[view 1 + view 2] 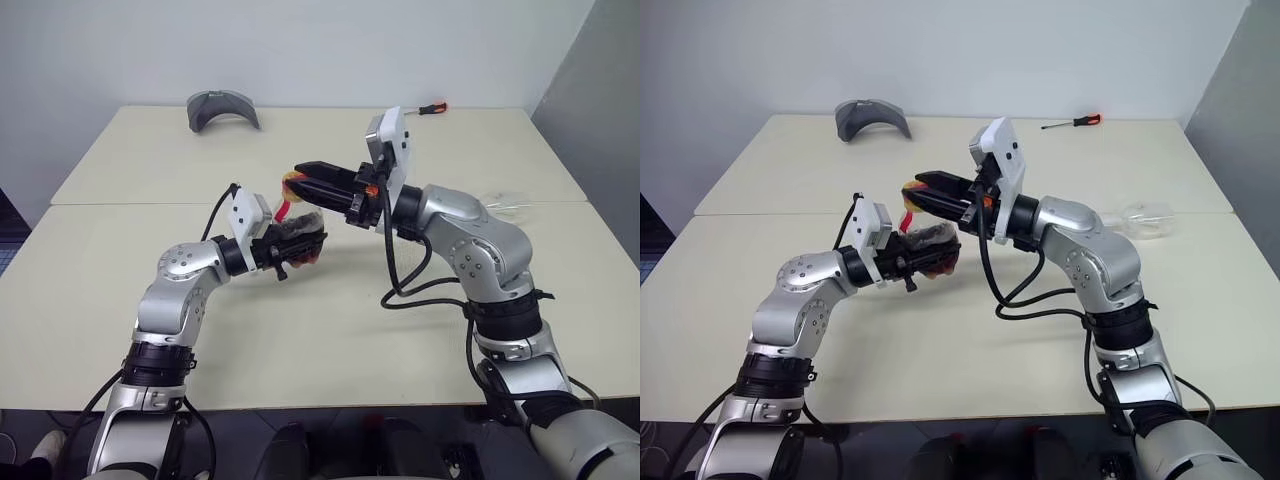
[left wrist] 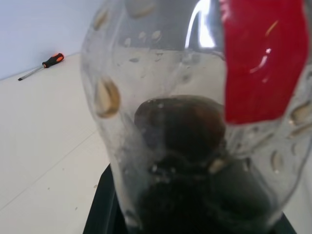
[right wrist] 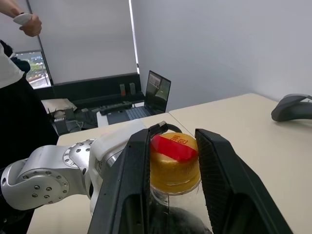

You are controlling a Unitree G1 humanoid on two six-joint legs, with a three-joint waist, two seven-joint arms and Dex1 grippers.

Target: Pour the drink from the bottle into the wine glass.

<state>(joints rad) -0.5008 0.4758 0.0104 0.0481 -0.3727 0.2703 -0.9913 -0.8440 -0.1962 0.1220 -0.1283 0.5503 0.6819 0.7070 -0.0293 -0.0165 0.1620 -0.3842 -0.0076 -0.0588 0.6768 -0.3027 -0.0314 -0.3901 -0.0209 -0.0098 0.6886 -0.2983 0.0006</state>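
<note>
Left eye view looks down on a pale cream bench (image 1: 300,340) made of two tops set edge to edge, with both robot arms meeting above its middle. From the robot's left, the left pincer (image 1: 305,243) is clamped around the round body of the bottle (image 1: 300,235), holding it raised off the bench near the seam. From the robot's right, the right pincer (image 3: 171,168) reaches level across to the bottle's top, its two black fingers (image 3: 127,185) standing on either side of the yellow-and-red cap (image 3: 173,161), just beside it; whether they press on it cannot be told from the pictures. Left wrist view, looking straight at the clear plastic wall with its red label strip (image 2: 258,58), shows the drink (image 2: 180,141), dark brown and almost black, pooled low in the bottle. On the robot's right the wine glass (image 1: 1148,220) lies on its side, well apart from the bottle, near the bench's far right edge. A grey curved object (image 1: 222,108) rests at the far left of the bench, and a screwdriver (image 1: 431,108) with a red-and-black handle lies at the far right. Right wrist view takes in a person (image 3: 17,73) standing beyond the bench, beside a desk with an open laptop (image 3: 155,95).
</note>
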